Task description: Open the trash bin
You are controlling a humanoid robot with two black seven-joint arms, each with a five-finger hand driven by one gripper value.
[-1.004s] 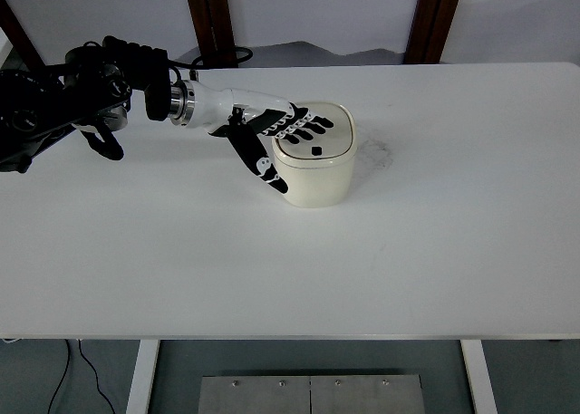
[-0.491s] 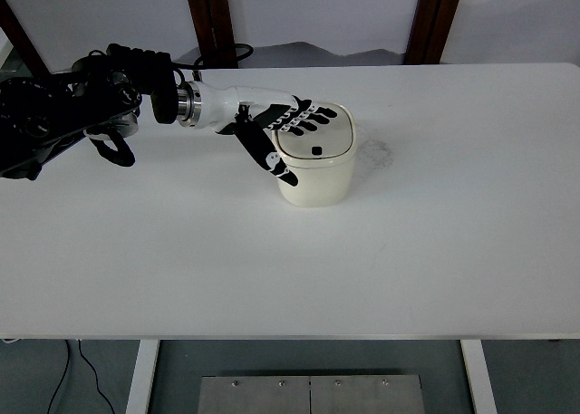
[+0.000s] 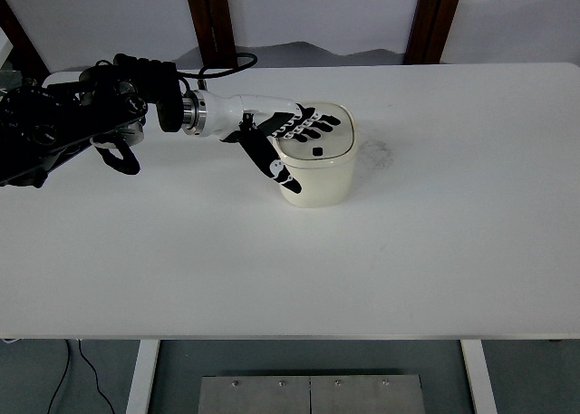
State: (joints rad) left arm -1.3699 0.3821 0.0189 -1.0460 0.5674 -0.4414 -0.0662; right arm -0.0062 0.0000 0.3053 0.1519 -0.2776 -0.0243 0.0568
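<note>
Head view shows the left hand (image 3: 285, 135) on a cream trash bin (image 3: 317, 174). Its fingers (image 3: 313, 124) lie flat and spread on the lid (image 3: 319, 135), just above the small black button (image 3: 317, 150). The thumb points down the bin's side.

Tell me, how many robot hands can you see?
1. The left robot hand lies spread over the trash bin's lid near the table's middle. The right one isn't in view.

A plain indoor test room or lab, by the look of it. The left hand (image 3: 288, 133) works over a bare white table (image 3: 435, 233) on metal legs; beyond the hand stand dark wooden posts (image 3: 210, 20) against a pale wall, and below it a cable (image 3: 86, 364) trails on a grey floor.
</note>
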